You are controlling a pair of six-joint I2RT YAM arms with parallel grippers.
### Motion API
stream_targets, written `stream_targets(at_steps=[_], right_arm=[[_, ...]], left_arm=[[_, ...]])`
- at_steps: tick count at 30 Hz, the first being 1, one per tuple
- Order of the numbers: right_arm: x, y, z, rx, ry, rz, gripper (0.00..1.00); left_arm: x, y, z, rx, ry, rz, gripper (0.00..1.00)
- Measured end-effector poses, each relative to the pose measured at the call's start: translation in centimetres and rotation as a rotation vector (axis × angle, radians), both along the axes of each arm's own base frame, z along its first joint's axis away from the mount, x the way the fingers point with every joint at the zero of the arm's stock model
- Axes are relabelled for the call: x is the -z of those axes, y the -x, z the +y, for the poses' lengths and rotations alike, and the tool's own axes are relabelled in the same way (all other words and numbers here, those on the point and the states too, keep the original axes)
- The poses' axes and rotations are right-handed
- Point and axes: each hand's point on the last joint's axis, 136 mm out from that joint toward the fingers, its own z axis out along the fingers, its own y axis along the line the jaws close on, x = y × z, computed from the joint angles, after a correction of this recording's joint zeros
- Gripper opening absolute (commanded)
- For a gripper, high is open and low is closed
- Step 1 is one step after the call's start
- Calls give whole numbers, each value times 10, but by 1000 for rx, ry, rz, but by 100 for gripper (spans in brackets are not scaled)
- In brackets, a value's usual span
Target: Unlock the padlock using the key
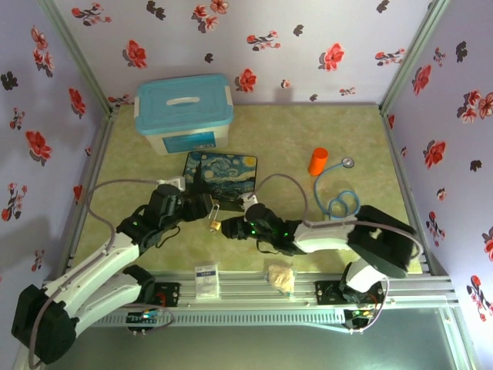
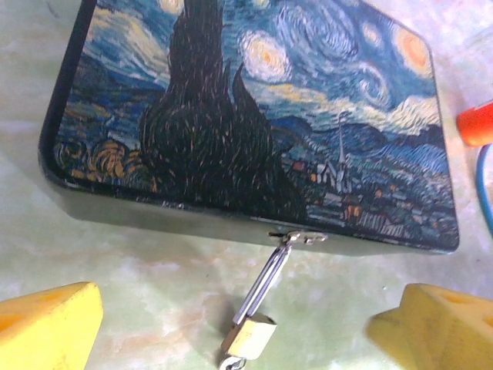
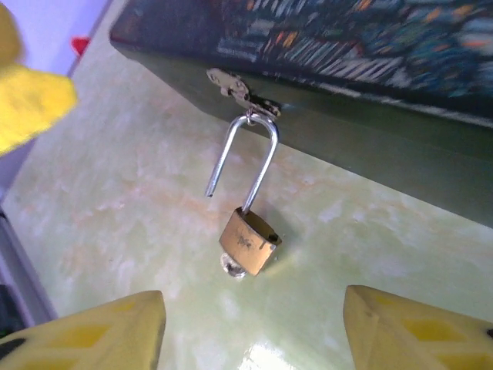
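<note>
A: Hanging where, that padlock (image 3: 248,243)?
B: From the hasp (image 3: 239,91) of the painted box (image 2: 254,116), one shackle leg free, key (image 3: 233,268) in its base.
A: Jaws?
B: Spread wide, holding nothing: left gripper (image 2: 243,327), right gripper (image 3: 250,331), flanking it.

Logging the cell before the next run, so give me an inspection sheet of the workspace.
Surface: green marbled table.
Job's things: padlock, shackle sprung open, hanging from the hasp of the box; key apparently in its base.
Clutter: bin, orange cylinder, card, wad.
Grippers: left gripper open; right gripper open; both face the padlock, holding nothing.
Stethoscope: blue, coiled at right.
Surroundings: floral walls.
</note>
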Motion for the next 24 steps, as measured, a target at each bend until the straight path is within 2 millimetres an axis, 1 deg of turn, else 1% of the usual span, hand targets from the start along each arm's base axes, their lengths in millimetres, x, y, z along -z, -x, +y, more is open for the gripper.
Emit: stream_targets(at_steps=[2,4,8,11,14,17,20,24], right_arm=[[11,-3,7,19,14,10,54],[17,-6,13,36,21,17,53],[18,-17,29,66,11,22,53],[21,-21,37,74,7,28,53],[28,-22,41,73,19,35,49],[36,-21,40,83,37,54,47],[40,-20,37,92,54,64,44],[40,-20,43,90,59,65,39]], left_arm=[[-2,-3,0,-2,17,-7,99],[1,-4,3,-8,25,-3,100],[11,-2,6,-12,24,16,100],[18,2,7,-6,24,30,100],[24,5,7,-1,23,41,100],[26,7,8,2,26,40,100],[24,8,8,5,34,33,100],[20,7,7,5,42,19,100]])
